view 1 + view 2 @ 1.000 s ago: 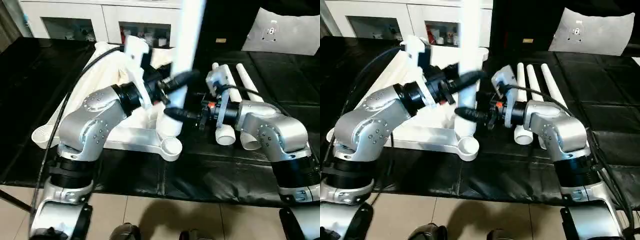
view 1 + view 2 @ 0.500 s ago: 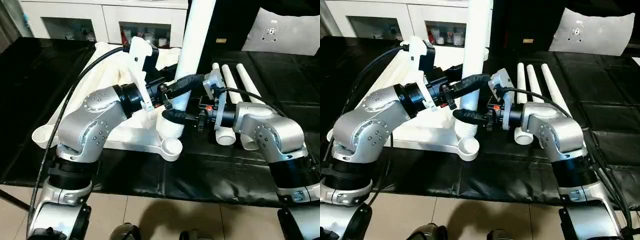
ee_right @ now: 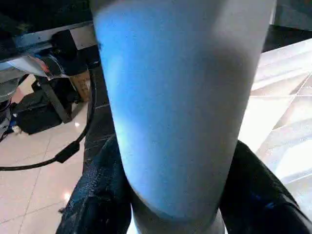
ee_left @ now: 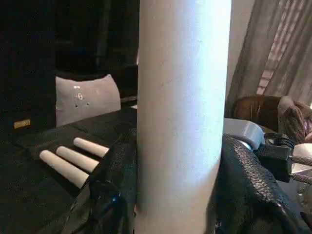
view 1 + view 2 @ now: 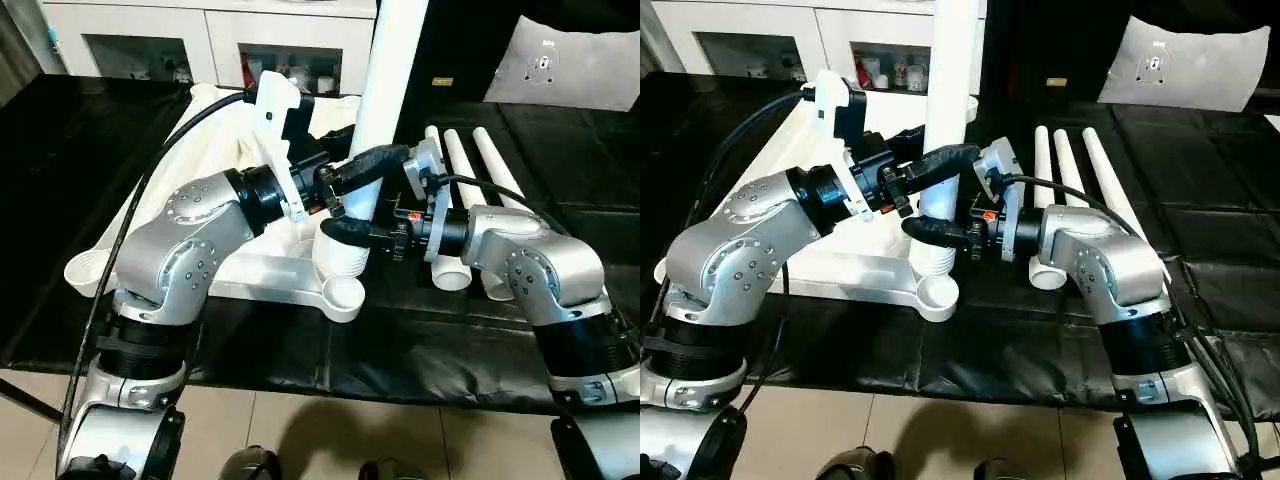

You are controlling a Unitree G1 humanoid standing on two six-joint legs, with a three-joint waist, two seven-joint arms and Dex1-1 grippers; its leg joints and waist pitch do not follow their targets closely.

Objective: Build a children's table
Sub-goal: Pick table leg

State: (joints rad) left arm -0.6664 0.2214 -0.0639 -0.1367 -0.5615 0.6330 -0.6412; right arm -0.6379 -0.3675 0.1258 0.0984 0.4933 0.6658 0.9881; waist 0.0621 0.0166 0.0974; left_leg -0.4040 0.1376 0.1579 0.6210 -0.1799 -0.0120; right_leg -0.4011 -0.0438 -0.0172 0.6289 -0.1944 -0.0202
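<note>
The left claw [image 5: 362, 170] is clamped partway open around an upright white leg [image 5: 388, 70], its fingers [image 4: 109, 190] pressed to both sides. Just below, the right claw [image 5: 345, 232] wraps the same leg near its foot, which stands in a corner socket of the upturned tabletop [image 5: 265, 272]. Three spare legs [image 5: 1072, 165] lie beside it on the black bench [image 5: 120, 130].

The table top [image 5: 250, 275], the upright leg [image 5: 385, 90] and the three spare legs [image 5: 1080, 170] are all plain white, lying on a black mat [image 5: 450, 350] above pale beige floor tiles [image 5: 330, 440]. Both arms are matte silver with black joints, and the fingers [image 4: 243, 185] are black with a grainy, leather-like texture. The cabinet [image 5: 200, 30] behind is white with glass doors, and a pale grey sheet [image 5: 575, 65] lies on the black.
</note>
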